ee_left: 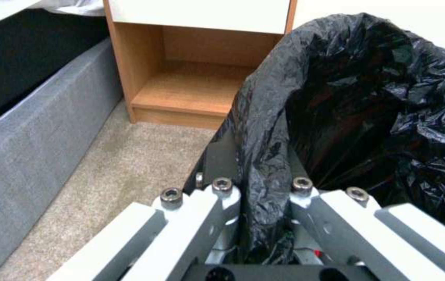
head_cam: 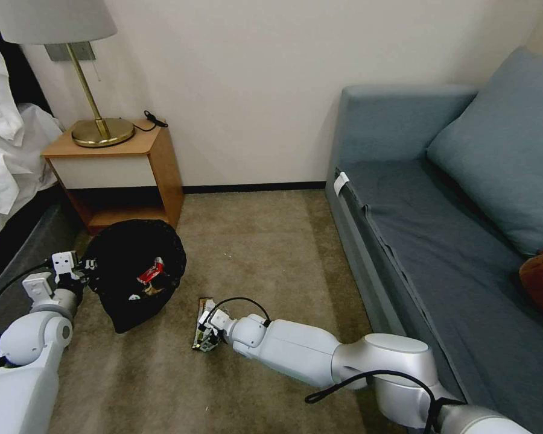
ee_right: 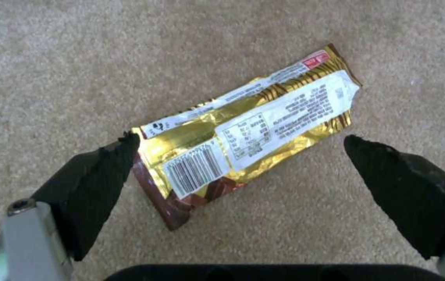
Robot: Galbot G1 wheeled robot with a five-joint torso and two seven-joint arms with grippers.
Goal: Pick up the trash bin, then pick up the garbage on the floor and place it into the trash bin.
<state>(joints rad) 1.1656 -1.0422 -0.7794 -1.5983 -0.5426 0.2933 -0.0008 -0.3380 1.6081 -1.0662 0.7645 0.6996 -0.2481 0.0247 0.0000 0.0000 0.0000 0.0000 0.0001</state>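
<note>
**Bin held, last wrapper under right hand**

Trash bin (head_cam: 133,274), black liner, on the carpet (head_cam: 271,253) by the nightstand (head_cam: 117,175); left hand (ee_left: 261,195) clamped on its rim. Red wrapper (head_cam: 151,270) inside. Right hand (ee_right: 238,156) spread wide, low over the gold bar wrapper (ee_right: 248,128) lying flat on the carpet, one fingertip (ee_right: 105,171) above its edge.
</note>
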